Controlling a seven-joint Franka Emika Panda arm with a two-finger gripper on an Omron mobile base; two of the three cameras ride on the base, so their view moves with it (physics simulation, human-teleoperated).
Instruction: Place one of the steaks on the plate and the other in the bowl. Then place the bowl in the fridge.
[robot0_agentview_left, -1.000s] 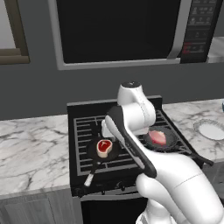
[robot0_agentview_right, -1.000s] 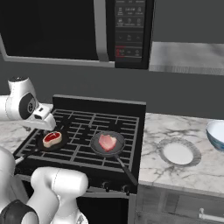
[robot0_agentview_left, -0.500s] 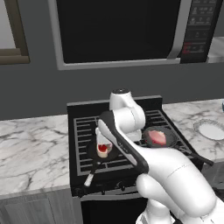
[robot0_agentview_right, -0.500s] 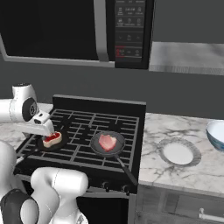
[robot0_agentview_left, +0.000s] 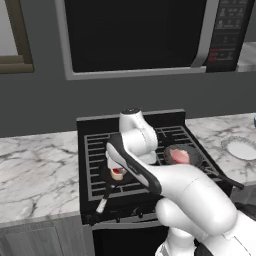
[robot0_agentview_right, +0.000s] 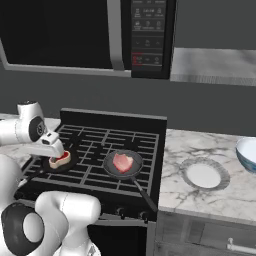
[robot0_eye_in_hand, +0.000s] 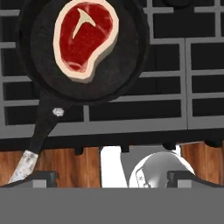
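While your gripper (robot0_eye_in_hand: 111, 177) hangs spread over the red-centred steak (robot0_eye_in_hand: 85, 38) at the hand view's upper left, lower it squarely before pinching.

Arm (robot0_agentview_left: 190, 195): glossy white moulded shells, rounded and bulbous at the lower links, slimmer toward the wrist. Joints: dark grey to black bands and a black seam line along one link. Topmost link: white domed cap with a dark disc on top. End effector (robot0_eye_in_hand: 112, 177): two small dark grey, blocky finger tips. No cables or screws discernible.
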